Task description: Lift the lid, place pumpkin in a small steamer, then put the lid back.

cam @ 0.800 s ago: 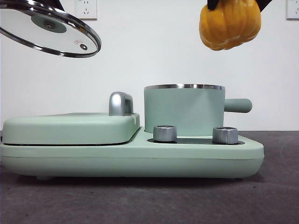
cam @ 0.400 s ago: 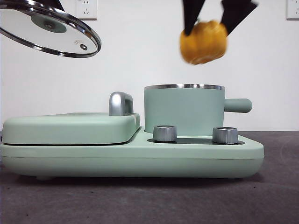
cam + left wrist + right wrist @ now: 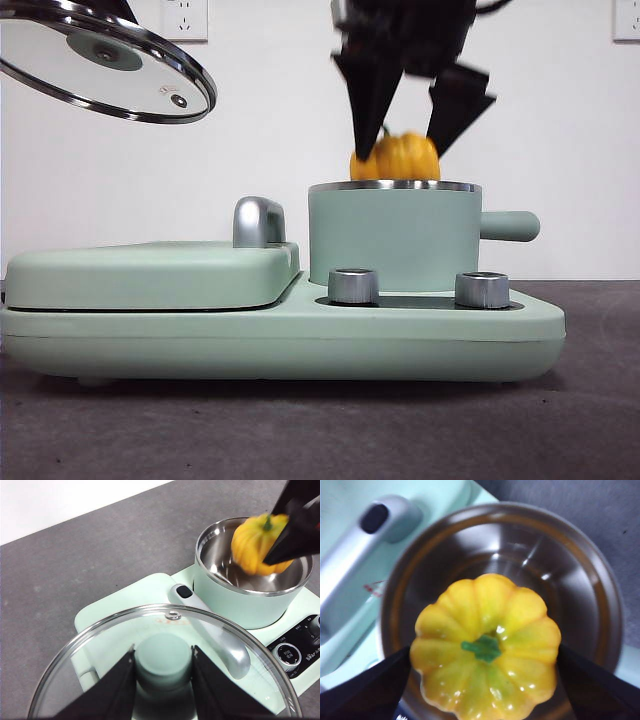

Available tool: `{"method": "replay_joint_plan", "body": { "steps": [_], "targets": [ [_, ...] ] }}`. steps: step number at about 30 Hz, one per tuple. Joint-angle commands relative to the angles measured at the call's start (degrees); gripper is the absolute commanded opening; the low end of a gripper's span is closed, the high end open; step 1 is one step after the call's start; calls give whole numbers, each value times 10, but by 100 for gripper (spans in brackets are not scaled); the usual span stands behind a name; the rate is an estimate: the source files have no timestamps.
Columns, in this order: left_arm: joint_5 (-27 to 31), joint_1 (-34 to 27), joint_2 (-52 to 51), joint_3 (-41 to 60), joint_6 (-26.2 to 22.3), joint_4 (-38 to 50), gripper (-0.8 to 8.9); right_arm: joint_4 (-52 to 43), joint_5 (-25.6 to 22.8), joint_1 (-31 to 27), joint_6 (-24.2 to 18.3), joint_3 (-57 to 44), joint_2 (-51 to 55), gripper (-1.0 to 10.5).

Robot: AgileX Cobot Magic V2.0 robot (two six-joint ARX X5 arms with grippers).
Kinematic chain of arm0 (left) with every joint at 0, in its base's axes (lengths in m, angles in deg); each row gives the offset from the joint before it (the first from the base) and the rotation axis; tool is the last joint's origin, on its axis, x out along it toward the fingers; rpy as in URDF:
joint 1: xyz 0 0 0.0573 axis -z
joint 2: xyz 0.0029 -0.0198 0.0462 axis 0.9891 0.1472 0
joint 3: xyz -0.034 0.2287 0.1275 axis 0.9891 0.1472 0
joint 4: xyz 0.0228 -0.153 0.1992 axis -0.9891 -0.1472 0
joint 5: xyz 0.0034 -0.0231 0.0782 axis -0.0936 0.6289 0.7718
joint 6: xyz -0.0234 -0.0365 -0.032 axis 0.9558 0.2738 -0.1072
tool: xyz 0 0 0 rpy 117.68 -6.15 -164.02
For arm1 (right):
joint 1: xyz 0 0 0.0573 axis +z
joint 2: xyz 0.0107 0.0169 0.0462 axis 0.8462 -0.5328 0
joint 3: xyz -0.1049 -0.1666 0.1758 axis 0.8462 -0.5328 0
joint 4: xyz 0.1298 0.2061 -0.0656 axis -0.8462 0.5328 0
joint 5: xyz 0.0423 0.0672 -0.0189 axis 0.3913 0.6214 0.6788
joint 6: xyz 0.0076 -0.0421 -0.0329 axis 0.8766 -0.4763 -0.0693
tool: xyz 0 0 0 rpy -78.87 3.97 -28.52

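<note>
Being lowered into small steamer: pumpkin (stem up)

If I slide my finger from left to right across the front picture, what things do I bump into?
Lid, held up high → flat griddle cover → its chrome handle → small steamer with the pumpkin and right gripper above it → steamer's side handle.
</note>
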Motion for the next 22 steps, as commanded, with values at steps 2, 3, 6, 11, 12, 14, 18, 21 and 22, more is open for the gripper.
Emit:
{"method": "replay_joint_plan", "body": {
  "steps": [2,3,6,11,12,14,18,21,22],
  "targets": [
    [1,2,-1,-8,-1,19,16,-22,1,3,-9,15,-32,425],
    [1,2,-1,-8,-1,19,16,-26,1,3,-10,15,-37,425],
    [1,2,-1,-8,0,19,16,-35,0,3,-12,15,-60,425],
    [1,2,-1,-8,0,19,16,-43,2,2,-13,15,-83,425],
    [1,2,-1,-8,0,19,16,-43,2,2,-13,15,-87,425],
    [1,2,-1,-8,-1,19,16,-44,3,2,-13,15,-94,425],
    [1,2,-1,-8,-2,19,16,-45,7,2,-13,15,-101,425],
    [1,2,-1,-8,-2,19,16,-43,7,1,-14,15,-107,425],
    [1,2,0,-8,-2,19,16,-43,14,0,-14,15,-109,425]
  ]
}}
